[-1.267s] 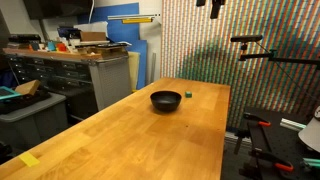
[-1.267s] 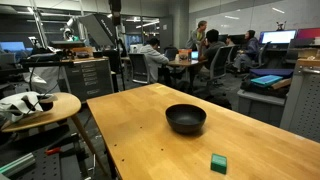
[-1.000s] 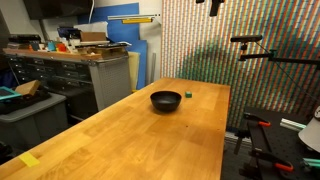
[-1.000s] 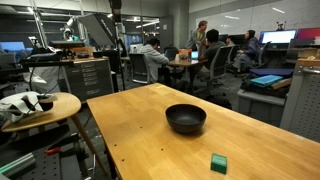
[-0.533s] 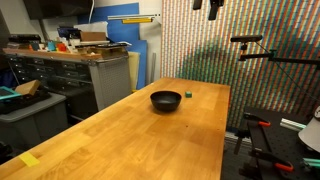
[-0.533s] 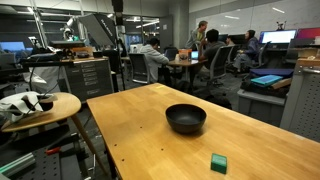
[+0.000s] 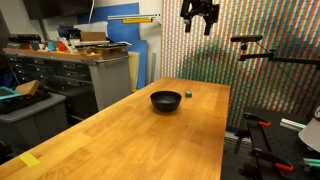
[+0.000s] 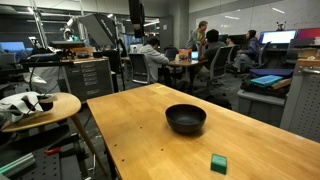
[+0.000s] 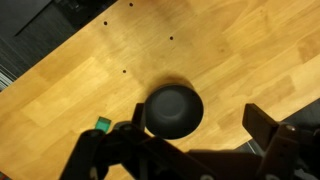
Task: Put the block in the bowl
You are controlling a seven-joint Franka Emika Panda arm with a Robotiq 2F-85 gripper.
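One tool point(image 7: 199, 14), its two fingers spread wide and holding nothing, hangs high over a wooden surface point(image 7: 120, 140) in a workshop. Well below it sits one black bowl point(image 7: 165, 100), upright with its mouth facing up at the tool. In the wrist view the bowl point(image 9: 173, 109) lies in the gap between the two dark fingers point(image 9: 100, 155).

One green block point(image 7: 187, 95) rests flat on the surface, also far beneath the tool, just beside the bowl and apart from it, outside the rim. The wrist view puts the block point(image 9: 101, 125) off to one side of the tool's centre line, close to one finger's tip. As a cube it has no long axis, and it is too small to tell how its edges are turned.

Both exterior views show the bowl point(image 8: 185, 119) and block point(image 8: 218, 163) on the surface point(image 8: 140, 130).
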